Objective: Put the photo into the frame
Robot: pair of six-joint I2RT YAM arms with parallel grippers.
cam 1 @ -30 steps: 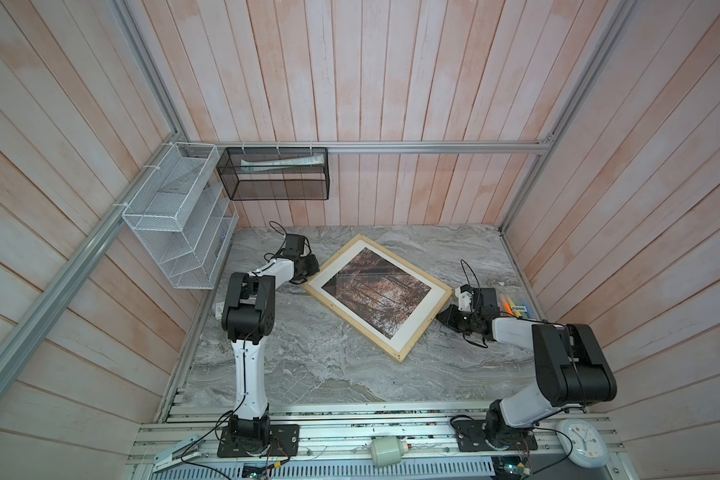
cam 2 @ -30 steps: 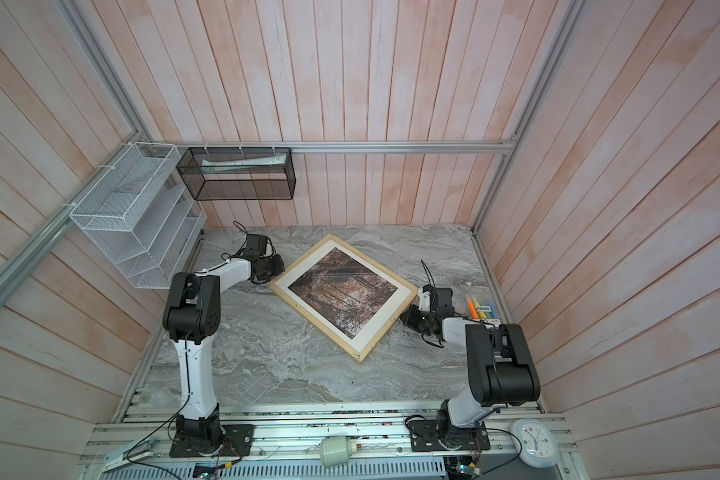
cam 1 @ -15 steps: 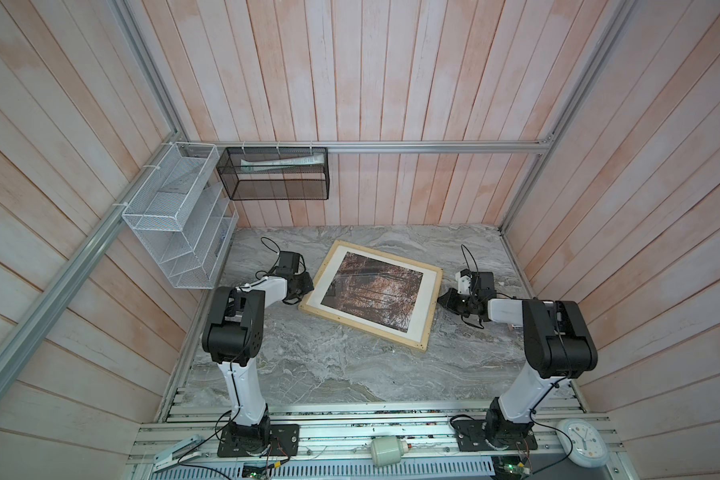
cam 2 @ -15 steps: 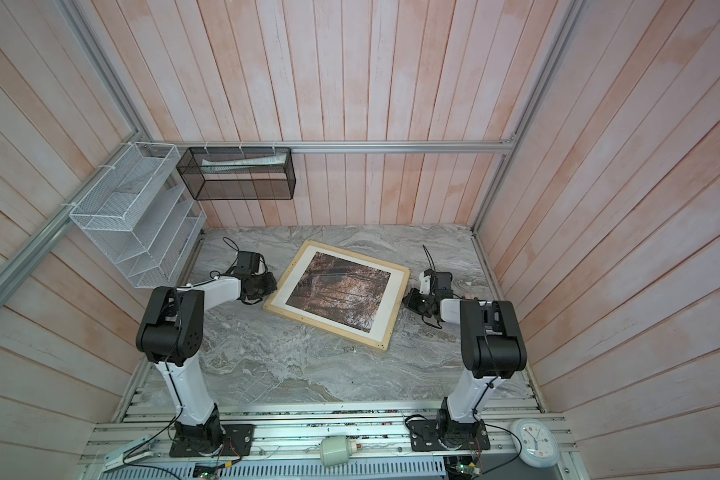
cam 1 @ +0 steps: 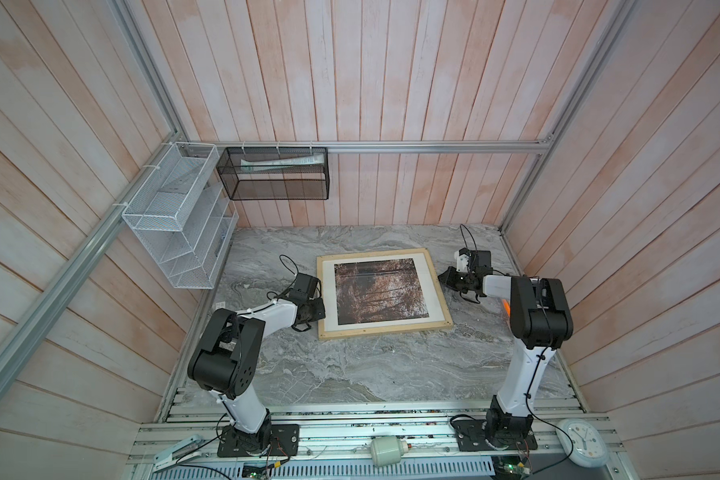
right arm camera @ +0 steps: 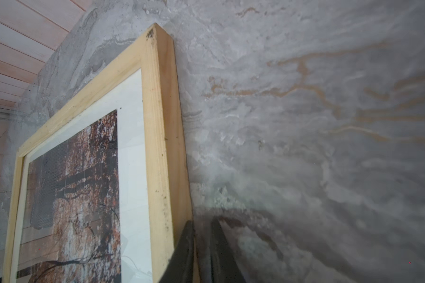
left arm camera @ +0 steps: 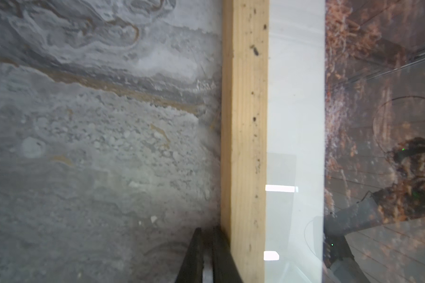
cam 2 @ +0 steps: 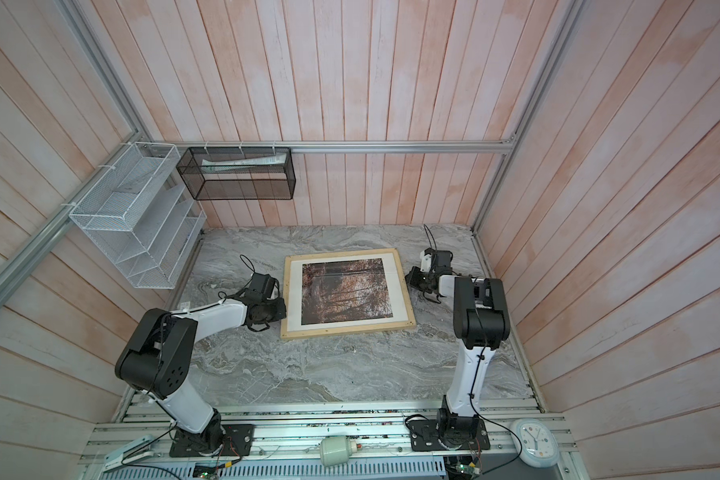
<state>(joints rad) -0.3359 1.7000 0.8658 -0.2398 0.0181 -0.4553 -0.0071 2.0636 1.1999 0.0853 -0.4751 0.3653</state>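
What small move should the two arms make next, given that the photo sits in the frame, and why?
Probably keep turning the frame counterclockwise, the left gripper pushing toward the front and the right gripper toward the back. The photo already shows behind the white mat, the frame lies flat on the table, and both nearly closed grippers sit at its outer side rails, holding nothing.

In both top views, bright, even light is received from above. Only faint, soft shadows are cast on the table [cam 1: 350,374] along the frame [cam 1: 385,330]. In the left wrist view, the whole picture is found soft. Two white glare patches and dark reflections are recorded on the glass [left arm camera: 295,98]. In the right wrist view, the table is blurred and is shadowed near the lens.
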